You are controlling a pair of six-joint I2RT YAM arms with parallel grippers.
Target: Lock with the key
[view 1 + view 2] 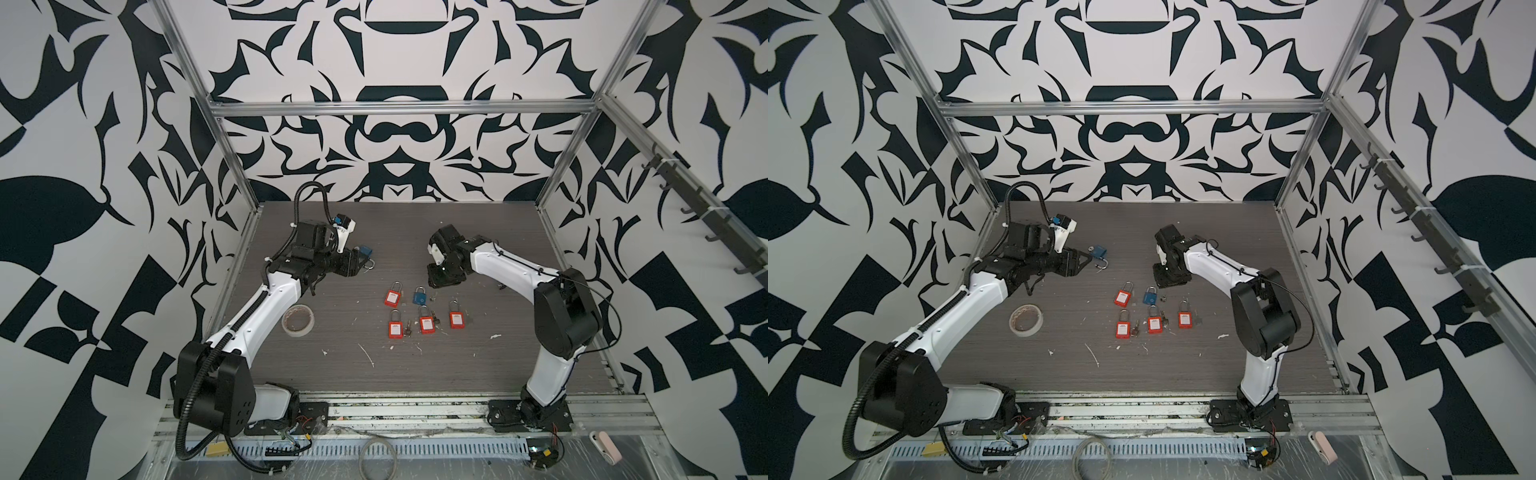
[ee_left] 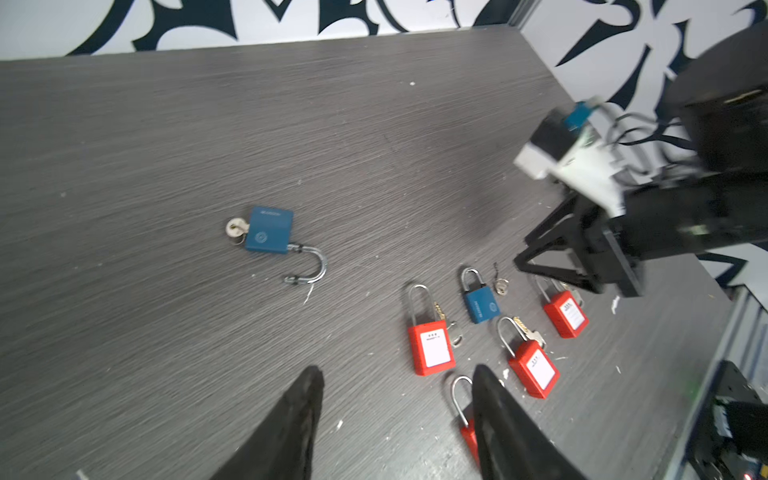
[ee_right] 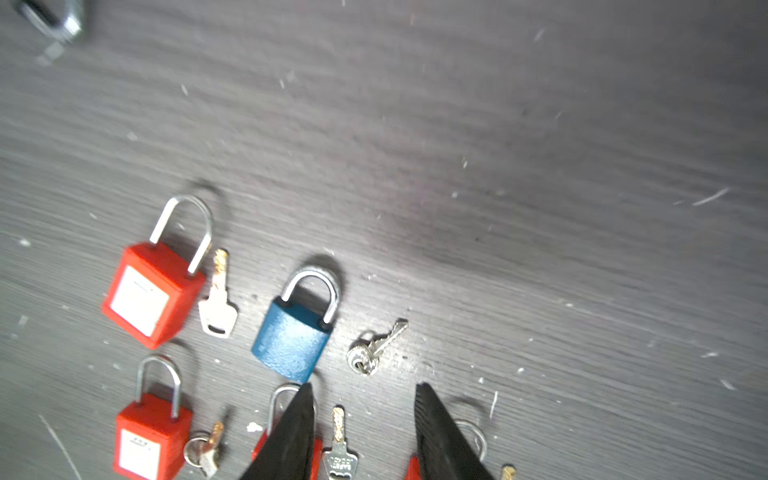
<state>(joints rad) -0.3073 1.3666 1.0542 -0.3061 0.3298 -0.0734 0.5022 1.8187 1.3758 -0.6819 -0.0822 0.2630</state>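
Surface: grey wood-grain table (image 1: 415, 365) flecked with white scraps, enclosed by walls (image 1: 395, 145) printed in black and white.
Left gripper: left of centre in both top views (image 1: 359, 266), raised well over the table and pointing right. In the left wrist view (image 2: 397, 372) its two black fingers stand spread at the bottom edge, with table and part of a red padlock between them.
Tape roll: lower left of the tabletop in a top view (image 1: 297, 319), lying flat beside the left arm's white link, well apart from the locks.
Open blue padlock: flat on the table just right of the left gripper's fingertips in a top view (image 1: 1099, 251), apart from them. It sits left of centre in the left wrist view (image 2: 268, 230).
Shackle: swung out from the body (image 2: 316, 266), one leg free.
Key: seated in that padlock's base (image 2: 237, 228), at the end away from the shackle.
Red padlocks: four at mid-table (image 1: 426, 324), one in the upper row and three in the lower, shackles toward the back wall.
Closed blue padlock: upper row, right of the upper red one (image 1: 419, 296).
Loose key: on a small ring just right of the closed blue padlock (image 3: 376, 347), not touching it.
Right gripper: right of centre in a top view (image 1: 441, 277), pointing down, just above and right of the closed blue padlock. In the right wrist view (image 3: 363, 388) its fingers are parted over the lower row.
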